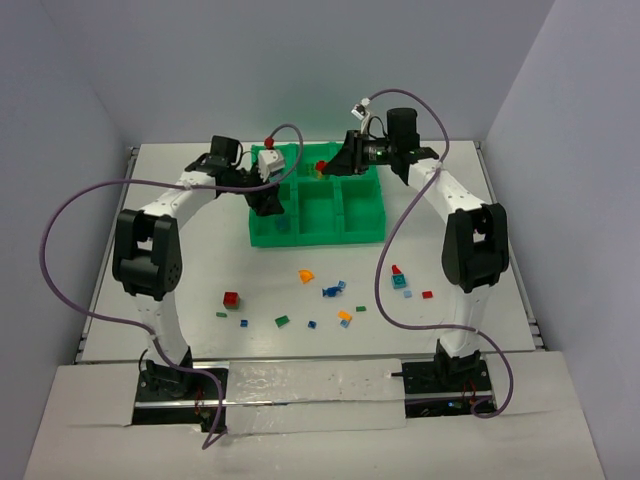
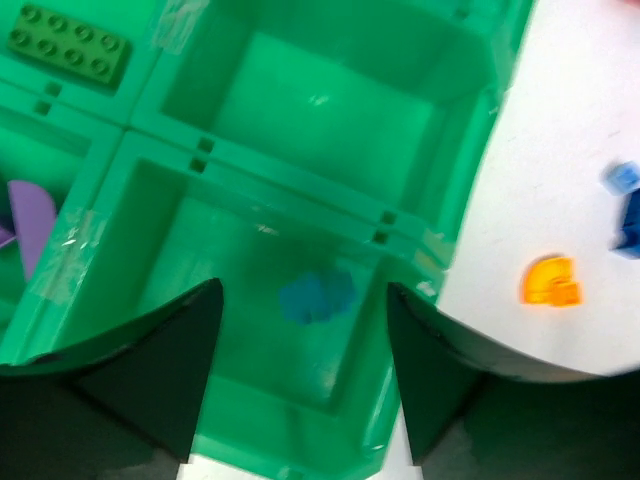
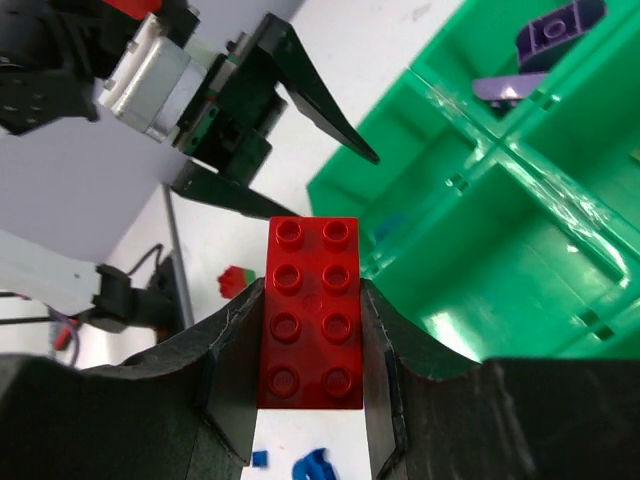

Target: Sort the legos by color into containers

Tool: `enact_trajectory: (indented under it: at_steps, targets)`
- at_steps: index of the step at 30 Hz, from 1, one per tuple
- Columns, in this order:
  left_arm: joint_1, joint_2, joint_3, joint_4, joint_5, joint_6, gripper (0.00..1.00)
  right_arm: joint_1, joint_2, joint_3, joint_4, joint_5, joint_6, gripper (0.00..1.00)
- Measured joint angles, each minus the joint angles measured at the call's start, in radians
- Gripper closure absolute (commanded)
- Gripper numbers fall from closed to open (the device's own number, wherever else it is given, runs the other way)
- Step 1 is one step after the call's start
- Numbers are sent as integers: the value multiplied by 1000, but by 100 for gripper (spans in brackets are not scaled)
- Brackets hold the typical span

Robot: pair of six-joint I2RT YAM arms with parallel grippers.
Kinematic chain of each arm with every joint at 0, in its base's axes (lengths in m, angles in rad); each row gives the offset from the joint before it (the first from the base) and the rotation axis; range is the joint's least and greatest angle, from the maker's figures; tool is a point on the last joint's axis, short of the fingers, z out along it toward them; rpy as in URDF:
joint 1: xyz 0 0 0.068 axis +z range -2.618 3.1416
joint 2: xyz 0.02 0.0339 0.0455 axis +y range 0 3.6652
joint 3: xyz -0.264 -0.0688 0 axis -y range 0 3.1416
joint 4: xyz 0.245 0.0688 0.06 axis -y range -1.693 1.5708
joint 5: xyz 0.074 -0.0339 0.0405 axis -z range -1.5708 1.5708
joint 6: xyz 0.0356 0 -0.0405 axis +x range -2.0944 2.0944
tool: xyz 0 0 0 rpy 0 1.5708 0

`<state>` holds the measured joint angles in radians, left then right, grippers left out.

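Over the green plastic tray [image 1: 320, 240], your right gripper [image 3: 310, 290] clamps a rigid, surely light red eight-stud plastic brick [image 3: 312, 320] by its long sides; left gripper [image 2: 303, 290] gapes.

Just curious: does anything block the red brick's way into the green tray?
Nothing visible does. The right end effector holds the red plastic two-by-four brick above the bright green plastic tray.

No text, label, brand, number or sign can be read in any of the views. Nothing legible is found on the green tray [image 1: 315, 239], on the red brick [image 3: 313, 315] or on the surface [image 1: 200, 280].
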<state>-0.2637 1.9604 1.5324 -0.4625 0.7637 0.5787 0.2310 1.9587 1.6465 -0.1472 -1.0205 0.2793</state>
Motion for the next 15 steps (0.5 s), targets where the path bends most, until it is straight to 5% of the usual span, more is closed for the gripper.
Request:
enact_trajectory:
  at_steps: [4,7,10,15]
  targets:
    - [19,-7,18,1,102,-43,21,0,-1,-39,171,-32,170,100]
    - [41,-30,38,91,223,-216,22,0,-3,-81,331,-55,285,100]
    - [68,-58,42,364,351,-528,22,3,-6,-124,493,-74,398,100]
    - [98,-45,39,1096,468,-1284,23,16,-8,-130,698,-86,541,100]
